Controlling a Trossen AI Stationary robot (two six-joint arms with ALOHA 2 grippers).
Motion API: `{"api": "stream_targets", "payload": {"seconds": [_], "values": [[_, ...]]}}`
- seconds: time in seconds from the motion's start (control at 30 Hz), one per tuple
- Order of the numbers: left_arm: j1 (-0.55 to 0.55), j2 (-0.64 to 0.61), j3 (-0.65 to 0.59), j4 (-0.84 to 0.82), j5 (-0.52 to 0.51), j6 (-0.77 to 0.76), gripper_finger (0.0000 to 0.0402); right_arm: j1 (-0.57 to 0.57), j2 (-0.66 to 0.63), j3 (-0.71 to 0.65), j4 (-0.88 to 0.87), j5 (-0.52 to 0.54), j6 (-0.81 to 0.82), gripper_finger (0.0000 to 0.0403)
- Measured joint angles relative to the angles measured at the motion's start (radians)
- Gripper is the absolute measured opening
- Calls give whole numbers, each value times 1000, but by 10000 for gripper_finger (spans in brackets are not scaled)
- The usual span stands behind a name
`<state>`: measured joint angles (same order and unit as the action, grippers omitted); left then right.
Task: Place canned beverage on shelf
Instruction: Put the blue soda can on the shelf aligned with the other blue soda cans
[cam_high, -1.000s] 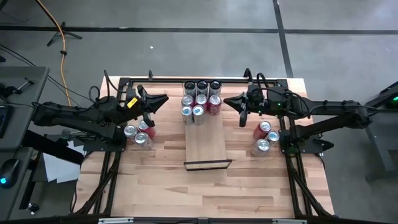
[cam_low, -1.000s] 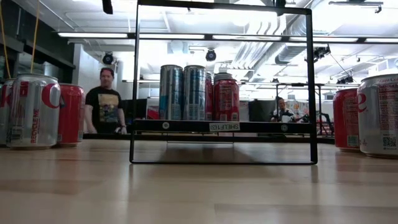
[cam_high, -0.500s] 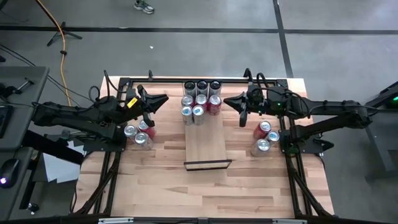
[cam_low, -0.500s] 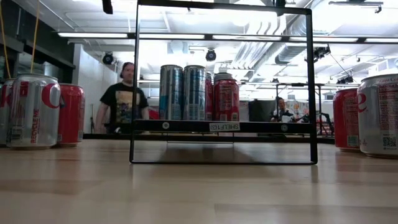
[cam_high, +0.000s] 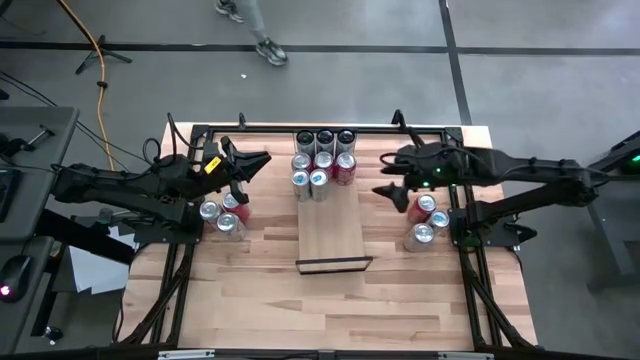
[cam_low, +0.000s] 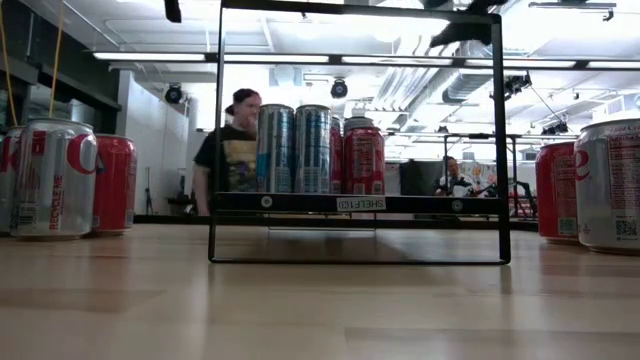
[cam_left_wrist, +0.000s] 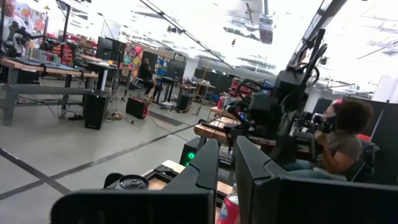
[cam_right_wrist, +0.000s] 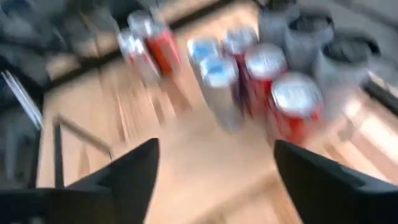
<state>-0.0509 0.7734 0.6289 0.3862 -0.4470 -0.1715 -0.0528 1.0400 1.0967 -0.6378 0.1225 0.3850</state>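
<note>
We look down on the striped butcher-block wooden counter (cam_high: 250, 290). In its middle lies the shelf (cam_high: 333, 240), a long narrow board of pale smooth wood, with its thin black lip at the near short end. At the far end of the shelf stands a cluster of cylindrical metal beverage cans (cam_high: 323, 163), silver, dark and red ones, close together; the near half of the board is bare up to the lip.

The right gripper (cam_high: 394, 190) is above the counter between the shelf's right edge and a small group of red and silver cans (cam_high: 426, 220) that stands near the counter's right edge. Its fingers (cam_right_wrist: 134, 171) are spread wide apart and hold nothing; in the right wrist view the cluster on the shelf shows between them, blurred. There is open wood between this gripper and the shelf.

The left gripper (cam_high: 258, 160) waits over the far left part of the counter, just beside another small group of red and silver cans (cam_high: 222, 212). Its fingers (cam_left_wrist: 202, 171) are pressed together and hold nothing.

The whole near part of the counter, from the black lip to the front edge, is free wood. In the low view a person in a dark shirt (cam_low: 228, 150) is behind the counter.
</note>
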Motion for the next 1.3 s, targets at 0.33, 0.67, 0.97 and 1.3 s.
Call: {"api": "stream_targets", "payload": {"seconds": [0.33, 0.67, 0.97, 1.3], "values": [[0, 0, 0, 0, 0, 0, 3, 0, 2, 202, -767, -26, 499, 380], [0, 0, 0, 0, 0, 0, 3, 87, 1, -8, -915, -108, 997, 380], [0, 0, 0, 0, 0, 1, 3, 103, 2, -193, -772, -121, 1166, 380], [0, 0, 0, 0, 0, 1, 3, 103, 2, -281, -739, -126, 1264, 379]]}}
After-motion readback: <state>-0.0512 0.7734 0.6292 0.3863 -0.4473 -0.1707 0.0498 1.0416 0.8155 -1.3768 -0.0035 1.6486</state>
